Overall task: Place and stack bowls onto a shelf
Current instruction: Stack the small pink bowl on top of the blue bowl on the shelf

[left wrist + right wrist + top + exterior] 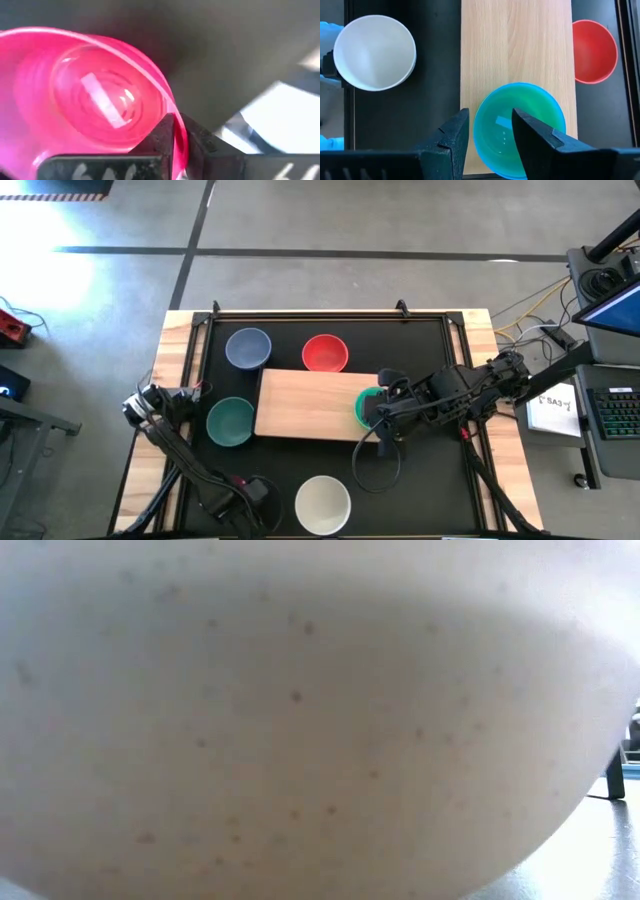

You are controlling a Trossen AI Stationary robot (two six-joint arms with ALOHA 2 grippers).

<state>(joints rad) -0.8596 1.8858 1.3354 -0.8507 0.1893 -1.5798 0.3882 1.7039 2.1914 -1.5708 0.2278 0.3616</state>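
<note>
Your right gripper (pixel 490 132) has its jaws open astride the near rim of the green bowl (pixel 520 127) at the right end of the shelf (pixel 305 402). These bowls look light, stiff and slick, so pinch the thin rim wall; your left gripper (pixel 175 145), near the surface's front edge, is clamped on the magenta bowl (pixel 85 100) that way.

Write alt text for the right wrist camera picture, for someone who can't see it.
The right gripper holds its two dark fingers open astride the rim of a green bowl, at one end of the pale wooden shelf. A cream-white bowl and a red bowl sit on the black tabletop either side.
</note>
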